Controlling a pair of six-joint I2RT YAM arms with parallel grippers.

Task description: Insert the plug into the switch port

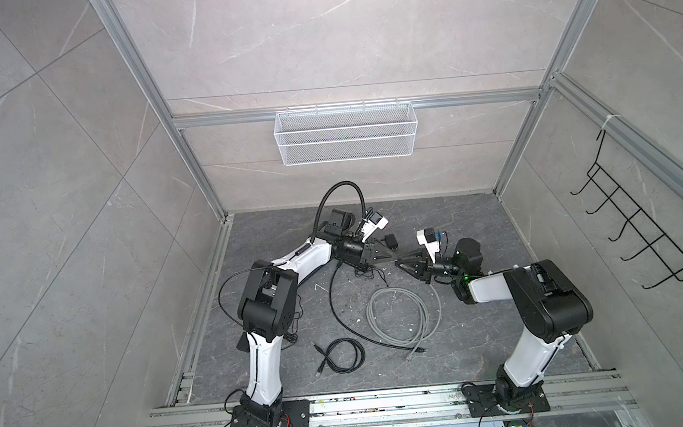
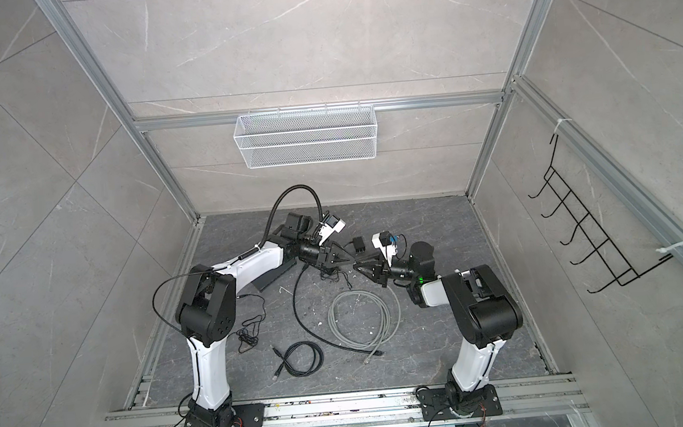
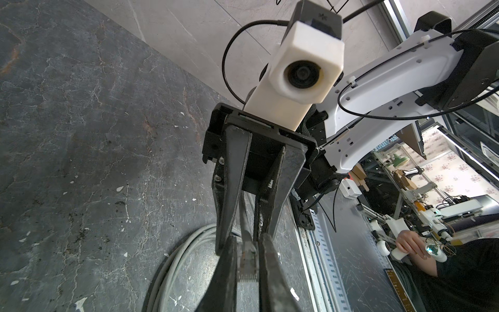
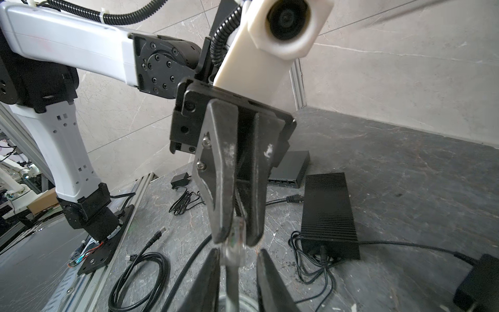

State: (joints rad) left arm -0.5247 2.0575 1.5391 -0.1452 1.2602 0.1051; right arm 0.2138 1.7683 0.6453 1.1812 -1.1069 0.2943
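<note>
You're holding the clear plug [image 3: 247,259] on the end of the grey cable [image 3: 244,218] up off the floor [image 4: 405,175], pinched in the left gripper [image 3: 248,239], its contact end pointing back toward that wrist. The switch [image 4: 297,167], a flat black box, is lying on the floor well apart, its port row [image 4: 283,183] showing along one edge.

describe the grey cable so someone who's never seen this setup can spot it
Start at the dark floor between the left arm and the right arm. The grey cable lies there in a loose round coil, about midway. It is the only pale cable; the smaller coil beside it, toward the left arm's base, is black.
</note>
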